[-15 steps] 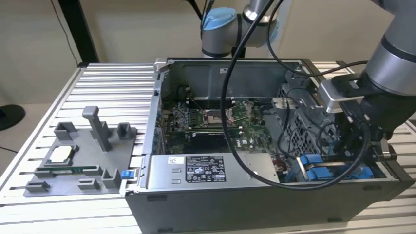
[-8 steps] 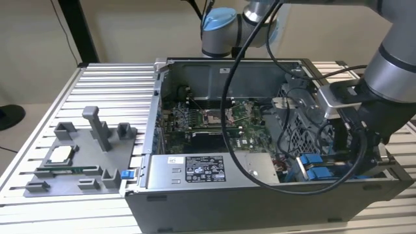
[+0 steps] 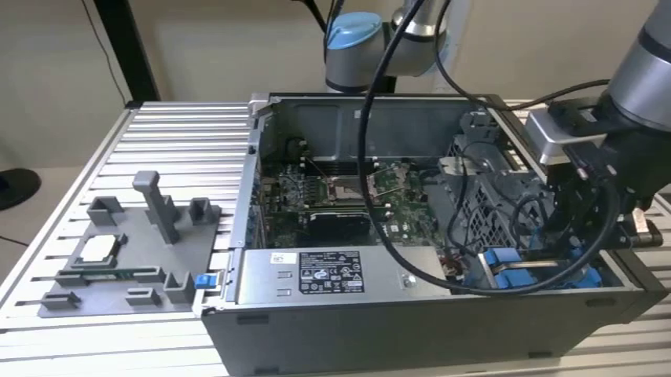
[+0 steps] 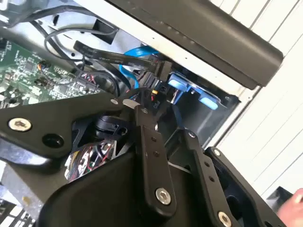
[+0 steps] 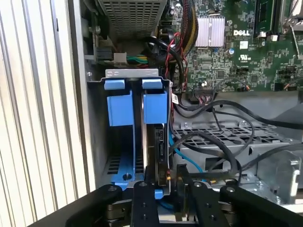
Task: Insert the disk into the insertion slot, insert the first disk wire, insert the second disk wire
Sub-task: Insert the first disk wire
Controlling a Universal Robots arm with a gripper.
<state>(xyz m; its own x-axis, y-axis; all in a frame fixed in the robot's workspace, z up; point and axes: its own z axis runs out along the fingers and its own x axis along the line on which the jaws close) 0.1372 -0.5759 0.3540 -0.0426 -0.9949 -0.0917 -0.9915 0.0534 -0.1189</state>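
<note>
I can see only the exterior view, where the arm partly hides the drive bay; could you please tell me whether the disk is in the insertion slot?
Observer: It appears so. In the first wrist view the disk stands in the insertion slot, its blue carrier level with a second blue carrier beside it.
Operator: Thank you. Where is the gripper relative to it?
Observer: In the first wrist view the gripper is at the disk's dark edge, at the end away from the blue tab, with a thin blue cable close beside it.
</note>
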